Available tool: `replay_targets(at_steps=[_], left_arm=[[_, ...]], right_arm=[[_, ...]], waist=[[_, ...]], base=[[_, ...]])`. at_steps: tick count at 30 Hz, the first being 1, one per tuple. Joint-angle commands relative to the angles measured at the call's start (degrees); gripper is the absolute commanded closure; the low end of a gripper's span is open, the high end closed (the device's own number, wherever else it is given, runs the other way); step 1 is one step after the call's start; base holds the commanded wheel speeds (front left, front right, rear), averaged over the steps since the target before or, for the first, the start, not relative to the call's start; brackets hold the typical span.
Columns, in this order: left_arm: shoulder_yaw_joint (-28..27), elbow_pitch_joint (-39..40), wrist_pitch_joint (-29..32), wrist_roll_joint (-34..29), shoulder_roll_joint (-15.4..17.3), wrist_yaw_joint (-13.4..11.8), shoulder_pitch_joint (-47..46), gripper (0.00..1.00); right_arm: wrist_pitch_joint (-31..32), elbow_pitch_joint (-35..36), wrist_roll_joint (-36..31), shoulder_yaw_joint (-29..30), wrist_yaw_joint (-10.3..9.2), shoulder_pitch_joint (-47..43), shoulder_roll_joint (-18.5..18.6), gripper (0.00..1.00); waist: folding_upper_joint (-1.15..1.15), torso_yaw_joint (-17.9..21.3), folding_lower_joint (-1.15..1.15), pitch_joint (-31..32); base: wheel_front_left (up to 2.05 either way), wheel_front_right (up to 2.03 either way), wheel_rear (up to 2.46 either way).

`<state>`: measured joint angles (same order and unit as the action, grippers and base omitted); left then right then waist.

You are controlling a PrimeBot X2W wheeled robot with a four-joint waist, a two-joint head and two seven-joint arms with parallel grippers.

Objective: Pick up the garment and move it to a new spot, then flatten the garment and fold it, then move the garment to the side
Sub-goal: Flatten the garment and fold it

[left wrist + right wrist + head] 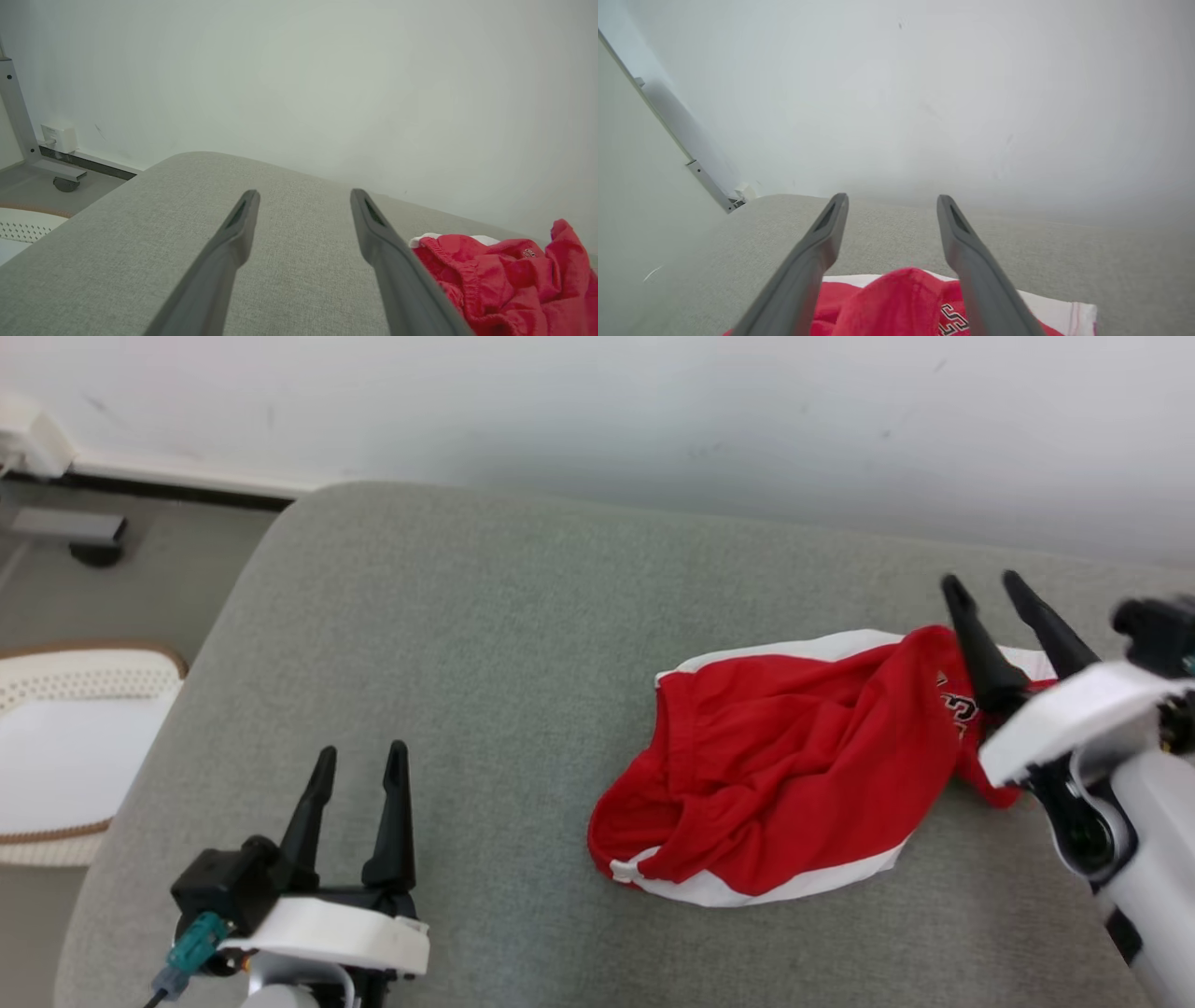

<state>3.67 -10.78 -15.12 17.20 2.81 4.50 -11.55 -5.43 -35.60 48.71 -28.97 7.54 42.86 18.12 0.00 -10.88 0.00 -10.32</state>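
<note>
Garment (775,775): lying crumpled, red with white trim, on the right part of the grey cushion (467,644).
Right gripper (982,581): hanging at the garment's right end, jaws released, grasping nothing.
Left gripper (362,749): jaws released, hanging over bare cushion.
Right wrist view: showing lettering (952,319) beside a raised fold.
Left wrist view: showing the gathered waistband (439,247).
Open room: bare cushion stretching left to its rounded edge, with a basket (93,681) sitting on the floor beyond.
</note>
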Motion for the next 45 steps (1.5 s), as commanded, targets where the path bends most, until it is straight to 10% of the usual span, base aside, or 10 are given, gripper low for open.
replay_targets(at_steps=[1,14,28,30,33,45], left_arm=[[-0.3,-0.3,0.0,-1.1,0.2,0.1,1.2,0.00],[-0.1,-0.3,0.0,-1.5,0.2,0.6,3.6,0.00],[0.8,-1.1,0.0,-1.1,0.2,1.0,2.0,0.00],[0.9,-1.0,0.0,-0.8,0.2,0.8,1.9,0.00],[0.8,-0.9,0.0,-0.4,0.2,0.7,1.8,0.00],[1.1,-1.0,0.0,0.2,0.2,0.5,2.3,0.00]], right_arm=[[-2.5,0.6,0.6,1.1,-0.12,-3.3,1.5,0.00],[-5.2,2.5,-1.6,5.4,-0.12,-22.7,-0.4,0.00],[-2.0,-5.0,2.2,5.1,-0.12,-17.9,-7.2,0.08],[-1.9,-6.9,3.3,5.5,-0.12,-16.6,-8.0,0.35],[-3.0,-8.6,3.5,5.5,-0.12,-15.1,-7.7,1.00],[-8.6,-3.2,-5.0,0.8,-0.12,-12.2,-7.8,1.00]], waist=[[0.00,2.1,0.00,3.1],[0.00,4.4,0.00,6.0],[0.00,0.8,0.00,4.6],[0.00,0.0,0.00,4.4],[0.00,-1.0,0.00,4.1],[0.00,-3.3,0.00,4.3]], base=[[0.00,0.00,0.00],[0.00,0.00,0.00],[0.00,0.00,0.00],[0.00,0.00,0.00],[0.00,0.00,0.00],[0.00,0.00,0.00]])
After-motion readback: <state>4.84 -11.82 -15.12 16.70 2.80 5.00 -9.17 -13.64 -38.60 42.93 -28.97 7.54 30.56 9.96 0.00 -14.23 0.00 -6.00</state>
